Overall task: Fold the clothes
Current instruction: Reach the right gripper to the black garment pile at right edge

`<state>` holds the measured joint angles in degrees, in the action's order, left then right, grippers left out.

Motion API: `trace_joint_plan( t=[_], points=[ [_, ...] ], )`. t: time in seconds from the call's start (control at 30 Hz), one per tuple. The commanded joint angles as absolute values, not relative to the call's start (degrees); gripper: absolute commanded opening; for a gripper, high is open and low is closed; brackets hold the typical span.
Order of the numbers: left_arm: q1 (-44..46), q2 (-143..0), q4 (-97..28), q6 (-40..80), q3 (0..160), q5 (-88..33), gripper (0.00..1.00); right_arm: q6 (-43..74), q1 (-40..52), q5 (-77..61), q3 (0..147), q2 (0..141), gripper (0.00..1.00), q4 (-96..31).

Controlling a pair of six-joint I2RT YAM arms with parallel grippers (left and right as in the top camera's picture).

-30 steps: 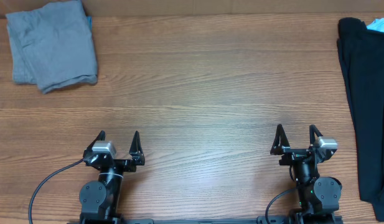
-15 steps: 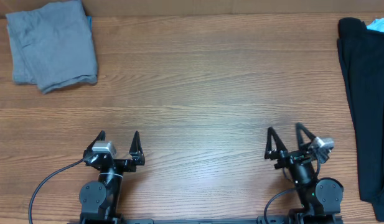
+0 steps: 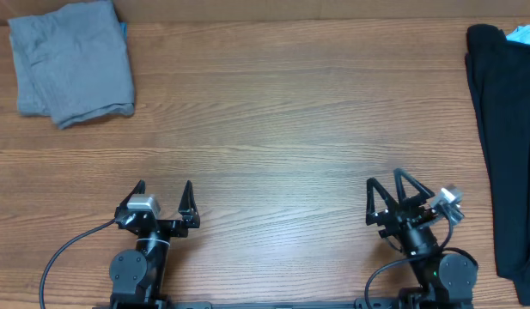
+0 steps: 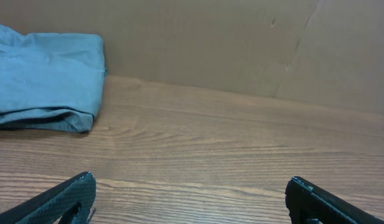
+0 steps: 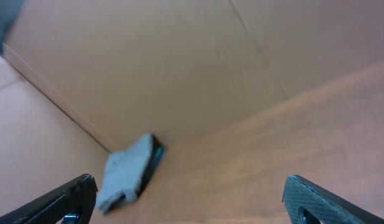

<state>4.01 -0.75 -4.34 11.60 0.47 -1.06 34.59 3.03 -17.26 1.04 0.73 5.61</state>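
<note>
The black garment lies in a long dark heap along the right edge of the worktop. The frame cuts off its far side, so its shape and any markings cannot be made out. A scrap of light blue fabric shows at its top corner. The grey garment sits folded in the far left corner, well apart from the black one, with a thin blue edge showing at its upper right.

Both arms are at the near edge, well apart from either garment. The left end effector points straight towards the far side with its jaws spread wide and nothing between them. The right end effector is also fully open and empty, but it is twisted to angle towards the far left.

The worktop is brown wood grain, backed by a plain cardboard wall. The left wrist view shows the grey garment against that wall. The right wrist view is slanted and soft, with the grey garment small and blurred, and only the fingertips show in the corners.
</note>
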Motion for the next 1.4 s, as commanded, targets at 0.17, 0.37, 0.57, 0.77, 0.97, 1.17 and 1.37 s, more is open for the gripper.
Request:
trace_joint_plan(
  t=[0.17, 0.37, 0.57, 0.77, 0.97, 1.17, 1.37],
  points=[
    [3.7, -0.3, -4.3, 10.3, 0.3, -1.5, 1.0, 35.8, 2.9, -8.8, 4.1, 0.8, 1.0, 15.4],
    [3.7, -0.3, -4.3, 10.3, 0.3, -1.5, 1.0, 26.4, 2.9, -5.4, 15.4, 8.5, 1.0, 14.2],
    [3.7, -0.3, -4.3, 10.3, 0.3, -1.5, 1.0, 19.5, 2.9, 0.7, 32.0, 27.5, 1.0, 9.2],
    [3.7, -0.3, -4.3, 10.3, 0.3, -1.5, 1.0, 11.8, 2.0, 10.1, 55.4, 53.0, 1.0, -5.8],
    [3.7, -0.3, -4.3, 10.3, 0.3, -1.5, 1.0, 8.9, -7.2, 12.0, 85.7, 82.3, 1.0, -31.4],
    [3.7, -0.3, -4.3, 10.3, 0.3, -1.5, 1.0, 8.9, -13.9, 12.0, 98.4, 99.0, 1.0, -41.4],
    [3.7, -0.3, -4.3, 10.3, 0.3, -1.5, 1.0, 8.6, -21.0, 11.9, 98.4, 105.7, 1.0, -36.6]
  ],
)
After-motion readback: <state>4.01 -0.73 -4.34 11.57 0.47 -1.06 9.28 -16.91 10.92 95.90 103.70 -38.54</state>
